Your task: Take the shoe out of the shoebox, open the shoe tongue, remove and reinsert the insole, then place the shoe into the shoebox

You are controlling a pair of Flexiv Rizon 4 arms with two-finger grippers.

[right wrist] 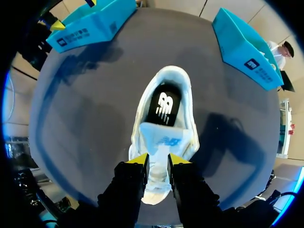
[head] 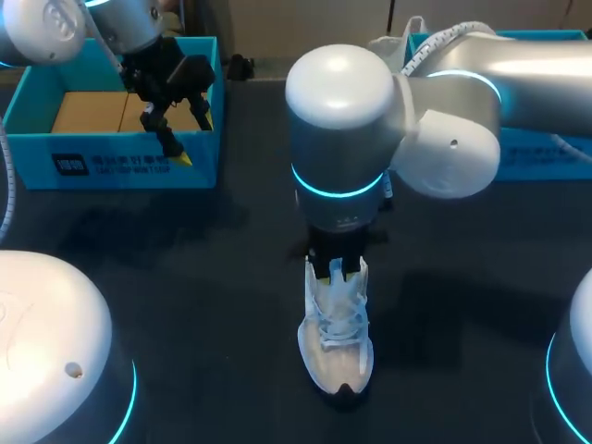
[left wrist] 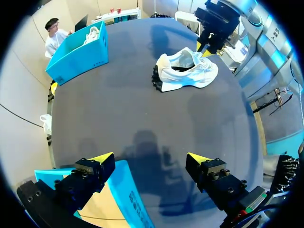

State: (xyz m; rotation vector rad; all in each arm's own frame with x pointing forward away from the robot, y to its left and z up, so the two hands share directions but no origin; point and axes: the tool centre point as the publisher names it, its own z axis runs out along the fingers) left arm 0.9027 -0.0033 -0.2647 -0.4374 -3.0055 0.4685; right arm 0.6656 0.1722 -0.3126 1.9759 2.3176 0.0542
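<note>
right gripper (right wrist: 158, 161): fingers closed on the tongue (right wrist: 159, 137) of the shoe (right wrist: 164, 95), which stands on the table (head: 185, 277) directly beneath.
risk: if you lift hard, the whole shoe likely tips or drags, since nothing pins it.
insole (right wrist: 163, 107): seated, just ahead of the fingers.
left gripper (left wrist: 151, 159): spread wide, empty, over the box (head: 120, 166) edge, well apart from the shoe.

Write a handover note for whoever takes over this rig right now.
The left hand is open and empty, over the front wall of the shoebox. The right hand is shut on the tongue of the shoe, which stands on the table. The insole lies inside.
Done: shoe out, tongue gripped.
Left: insole out and back in (cannot tell if already done), then shoe into the shoebox.
</note>
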